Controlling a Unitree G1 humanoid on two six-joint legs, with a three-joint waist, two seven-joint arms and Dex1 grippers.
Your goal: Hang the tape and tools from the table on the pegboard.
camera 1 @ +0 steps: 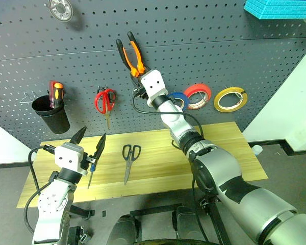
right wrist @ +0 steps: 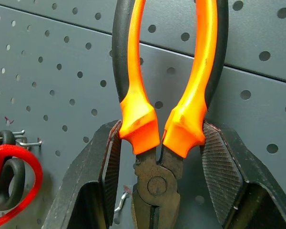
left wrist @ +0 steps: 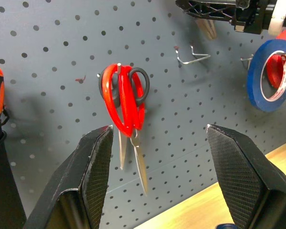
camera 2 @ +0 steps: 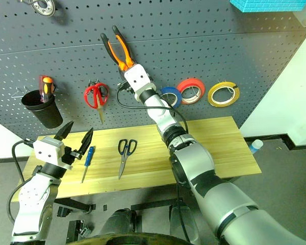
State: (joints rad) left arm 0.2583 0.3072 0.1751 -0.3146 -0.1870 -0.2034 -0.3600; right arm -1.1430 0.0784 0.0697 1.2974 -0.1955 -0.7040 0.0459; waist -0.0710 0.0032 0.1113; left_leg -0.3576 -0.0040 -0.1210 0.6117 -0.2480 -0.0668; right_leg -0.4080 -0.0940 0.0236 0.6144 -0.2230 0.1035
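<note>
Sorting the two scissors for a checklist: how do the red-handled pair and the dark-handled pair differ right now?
The red-handled scissors hang on the pegboard; the dark-handled scissors lie flat on the table. The red pair's blades point down; the dark pair's point toward the table's front edge. Both are closed.

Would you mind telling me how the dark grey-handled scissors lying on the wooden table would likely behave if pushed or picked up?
The dark grey-handled scissors lie flat and closed on the light wood-grain table, so a push would probably slide or spin them rather than roll them. They look rigid. Lifted by one handle loop, the metal blades might swing open.
</note>
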